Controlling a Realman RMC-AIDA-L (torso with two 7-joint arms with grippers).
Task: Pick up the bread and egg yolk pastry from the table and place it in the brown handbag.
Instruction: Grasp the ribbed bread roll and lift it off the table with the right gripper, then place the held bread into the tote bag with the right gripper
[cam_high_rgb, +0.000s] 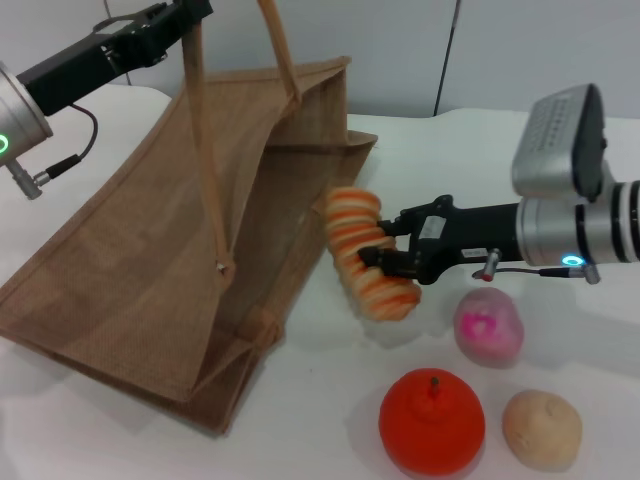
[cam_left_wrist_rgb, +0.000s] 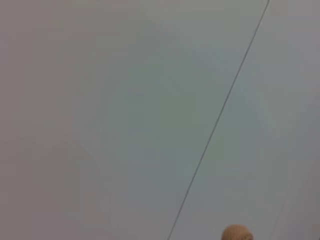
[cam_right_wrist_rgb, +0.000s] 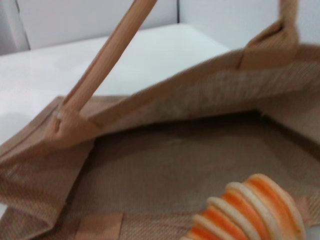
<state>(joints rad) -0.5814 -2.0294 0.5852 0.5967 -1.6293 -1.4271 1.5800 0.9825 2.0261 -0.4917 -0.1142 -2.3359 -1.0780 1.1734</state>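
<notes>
The bread (cam_high_rgb: 365, 252), an orange-and-cream striped loaf, is held in my right gripper (cam_high_rgb: 385, 250), which is shut on its middle just outside the mouth of the brown handbag (cam_high_rgb: 150, 270). In the right wrist view the bread's end (cam_right_wrist_rgb: 255, 207) points into the bag's open mouth (cam_right_wrist_rgb: 165, 165). My left gripper (cam_high_rgb: 185, 15) is at the top left, holding up a tan handle (cam_high_rgb: 200, 130) so the bag stays open. The egg yolk pastry (cam_high_rgb: 541, 428), a round tan bun, lies on the table at the front right.
A pink ball with a magenta mark (cam_high_rgb: 489, 325) lies below my right arm. A red-orange fruit with a stem (cam_high_rgb: 432, 420) lies beside the pastry. The white table (cam_high_rgb: 440, 160) runs back to a grey wall. The left wrist view shows only wall and a handle tip (cam_left_wrist_rgb: 236, 233).
</notes>
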